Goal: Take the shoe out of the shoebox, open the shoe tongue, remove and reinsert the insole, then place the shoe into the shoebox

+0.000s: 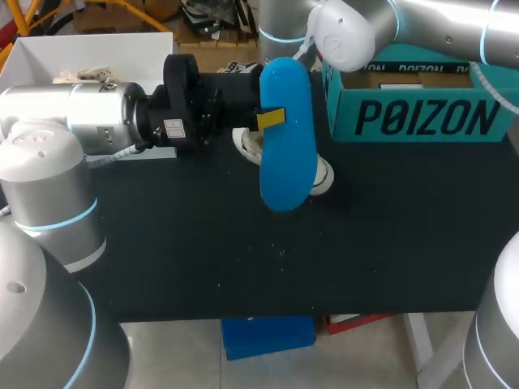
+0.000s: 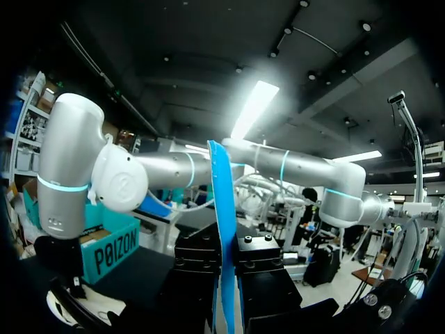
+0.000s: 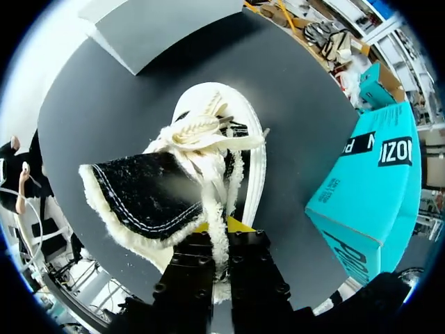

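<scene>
A blue insole [image 1: 286, 134] hangs upright above the table's middle, with my left gripper [image 1: 272, 119] shut on its edge. In the left wrist view the insole [image 2: 221, 209] stands edge-on between the black fingers of that gripper [image 2: 226, 278]. Under it the white shoe [image 1: 323, 174] lies on the black table, mostly hidden. My right gripper [image 3: 219, 231] is shut on the fleece-trimmed black tongue [image 3: 139, 191] of the shoe [image 3: 256, 163], holding it pulled back. In the head view the right gripper is hidden behind the insole. The teal shoebox [image 1: 422, 109] stands open at the back right.
A white box [image 1: 89, 57] sits at the back left, behind my left arm [image 1: 89, 117]. My right arm [image 1: 349, 32] comes down over the shoebox's left end. The shoebox [image 3: 368, 202] stands close beside the shoe. The black table [image 1: 203, 243] stretches toward the front edge.
</scene>
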